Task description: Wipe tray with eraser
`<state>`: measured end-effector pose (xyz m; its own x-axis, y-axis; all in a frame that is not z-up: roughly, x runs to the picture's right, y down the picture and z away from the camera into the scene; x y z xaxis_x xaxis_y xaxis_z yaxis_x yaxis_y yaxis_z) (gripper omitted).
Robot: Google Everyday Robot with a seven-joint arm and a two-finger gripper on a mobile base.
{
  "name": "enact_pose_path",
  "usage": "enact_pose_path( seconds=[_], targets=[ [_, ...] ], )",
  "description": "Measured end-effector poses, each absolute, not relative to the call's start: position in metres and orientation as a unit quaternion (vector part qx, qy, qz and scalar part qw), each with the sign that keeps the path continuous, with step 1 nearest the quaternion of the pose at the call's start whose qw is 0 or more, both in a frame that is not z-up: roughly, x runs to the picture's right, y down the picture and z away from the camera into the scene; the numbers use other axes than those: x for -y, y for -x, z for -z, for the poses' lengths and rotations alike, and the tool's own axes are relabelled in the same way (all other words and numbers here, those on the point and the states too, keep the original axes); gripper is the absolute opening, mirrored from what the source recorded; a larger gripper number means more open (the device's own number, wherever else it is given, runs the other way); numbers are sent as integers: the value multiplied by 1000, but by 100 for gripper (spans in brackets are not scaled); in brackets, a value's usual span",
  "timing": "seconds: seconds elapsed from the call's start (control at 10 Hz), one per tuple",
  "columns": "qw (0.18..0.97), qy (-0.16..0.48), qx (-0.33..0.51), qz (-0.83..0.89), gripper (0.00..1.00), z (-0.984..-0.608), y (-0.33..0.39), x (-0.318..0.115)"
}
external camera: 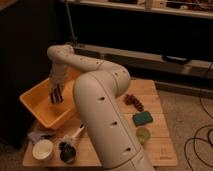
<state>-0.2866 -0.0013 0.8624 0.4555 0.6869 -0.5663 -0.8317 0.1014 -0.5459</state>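
Observation:
The yellow-orange tray (31,104) sits tilted on the left end of the wooden table. My arm curves over from the right and comes down into it. The gripper (55,96) hangs inside the tray over its floor, shut, its dark striped fingers pointing downward, with no eraser to be seen. I cannot tell if the fingertips touch the tray floor.
A white cup (42,149), a black-headed brush (67,151) with a white handle and a grey cloth (37,135) lie in front of the tray. A teal sponge (143,118), a small green cup (142,135) and a dark bunch (134,101) lie on the right. My arm's thick link covers the table's middle.

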Motion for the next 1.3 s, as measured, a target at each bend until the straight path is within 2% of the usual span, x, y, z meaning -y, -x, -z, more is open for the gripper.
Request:
enact_pose_path(
  seconds=[0.2,0.6,0.9,1.3],
  targets=[
    [730,426,-93,-527,0,-879,273,14],
    [711,417,-119,-554,0,-904,226,8],
    [703,408,-118,-571,0,-900,184,9],
    [717,412,-98,-553,0,-875,185,-12]
  ],
)
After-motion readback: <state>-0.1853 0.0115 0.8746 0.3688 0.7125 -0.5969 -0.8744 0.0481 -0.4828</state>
